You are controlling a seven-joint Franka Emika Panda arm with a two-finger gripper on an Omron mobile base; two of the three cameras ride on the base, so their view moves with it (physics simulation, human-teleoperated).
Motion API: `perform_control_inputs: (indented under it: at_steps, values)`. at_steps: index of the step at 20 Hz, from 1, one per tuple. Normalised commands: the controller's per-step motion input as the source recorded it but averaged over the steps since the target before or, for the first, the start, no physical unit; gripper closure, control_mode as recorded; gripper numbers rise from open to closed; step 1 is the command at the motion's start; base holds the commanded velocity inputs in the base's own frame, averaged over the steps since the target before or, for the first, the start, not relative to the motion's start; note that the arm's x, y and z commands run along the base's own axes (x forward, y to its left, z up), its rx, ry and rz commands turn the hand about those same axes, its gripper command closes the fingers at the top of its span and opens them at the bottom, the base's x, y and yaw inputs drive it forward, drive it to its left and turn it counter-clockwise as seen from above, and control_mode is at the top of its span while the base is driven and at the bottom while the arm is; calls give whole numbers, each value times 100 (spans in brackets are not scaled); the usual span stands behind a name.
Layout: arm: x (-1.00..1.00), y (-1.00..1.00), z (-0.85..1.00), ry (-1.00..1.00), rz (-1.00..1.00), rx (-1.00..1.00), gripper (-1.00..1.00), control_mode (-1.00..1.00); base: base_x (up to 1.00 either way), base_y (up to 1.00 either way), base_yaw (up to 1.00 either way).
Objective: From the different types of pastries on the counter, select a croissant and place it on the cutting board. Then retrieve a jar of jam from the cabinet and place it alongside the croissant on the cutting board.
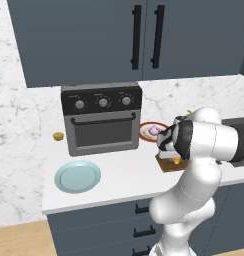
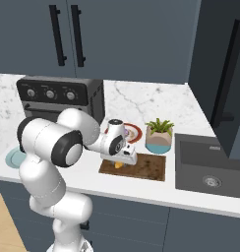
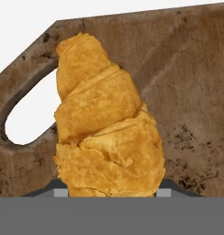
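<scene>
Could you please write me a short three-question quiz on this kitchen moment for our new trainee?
1. True or false: the gripper is shut on the croissant above the cutting board.
2. What stands on the counter just behind the cutting board, next to the sink? A) a potted plant B) a kettle C) a toaster
3. Fill in: the cabinet doors above the toaster oven are ____.

Key
1. True.
2. A, the potted plant.
3. Closed.
</scene>
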Motion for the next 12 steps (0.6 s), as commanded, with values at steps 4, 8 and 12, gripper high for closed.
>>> perform_control_inputs:
  at_steps: [4, 8, 12]
  values:
    - [2, -1, -2, -3, -1, 0, -100, -100, 0, 0, 0]
    - [0, 0, 0, 0, 0, 0, -100, -100, 0, 0, 0]
    - [1, 0, 7, 0, -2, 0, -100, -100, 0, 0, 0]
